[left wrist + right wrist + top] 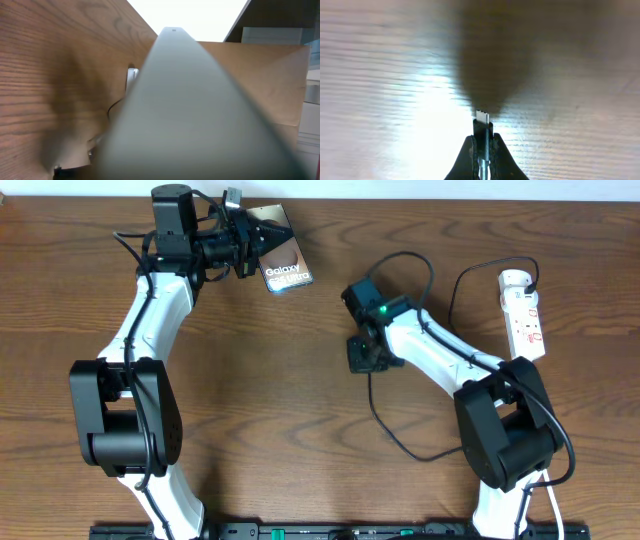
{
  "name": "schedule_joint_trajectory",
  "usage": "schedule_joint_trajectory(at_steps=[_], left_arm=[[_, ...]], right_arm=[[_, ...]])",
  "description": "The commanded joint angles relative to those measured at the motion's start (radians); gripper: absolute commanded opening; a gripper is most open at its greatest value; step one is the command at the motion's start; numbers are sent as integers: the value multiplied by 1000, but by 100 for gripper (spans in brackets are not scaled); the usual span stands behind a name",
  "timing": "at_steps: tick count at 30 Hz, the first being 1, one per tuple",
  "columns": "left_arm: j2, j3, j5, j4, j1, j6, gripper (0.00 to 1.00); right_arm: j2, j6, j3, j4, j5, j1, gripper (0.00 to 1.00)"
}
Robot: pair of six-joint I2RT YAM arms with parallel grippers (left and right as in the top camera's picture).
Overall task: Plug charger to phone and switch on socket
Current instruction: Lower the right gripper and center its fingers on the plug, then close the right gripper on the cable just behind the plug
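Between the dark bronze-grey flat phone and my right gripper I see bare brown wooden table, free to cross. The thin black charger cable loops close around that gripper; a white elongated power strip lies far right.

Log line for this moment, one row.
left gripper: shut on phone | right gripper: shut on charger | charger, phone: apart | socket: untouched
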Motion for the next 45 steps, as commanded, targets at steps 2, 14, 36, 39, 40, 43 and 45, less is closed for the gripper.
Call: schedule_joint_trajectory(at_steps=[2, 14, 36, 39, 40, 43, 45], left_arm=[[-2, 2, 17, 11, 2, 16, 7], [-2, 2, 18, 11, 2, 16, 7], [-2, 2, 18, 10, 2, 16, 7], [-2, 2, 18, 11, 2, 16, 7], [-2, 2, 18, 11, 2, 16, 7], [-2, 2, 18, 11, 2, 16, 7], [-2, 2, 18, 10, 2, 16, 7]], right_arm=[[7, -180, 56, -6, 34, -10, 1], [121, -270, 55, 31, 173, -10, 1], [126, -115, 65, -37, -234, -192, 32], [126, -115, 65, -54, -263, -216, 30], [126, -114, 65, -59, -269, -220, 29], [126, -103, 65, -71, -270, -225, 26], [126, -99, 64, -70, -269, -223, 24]])
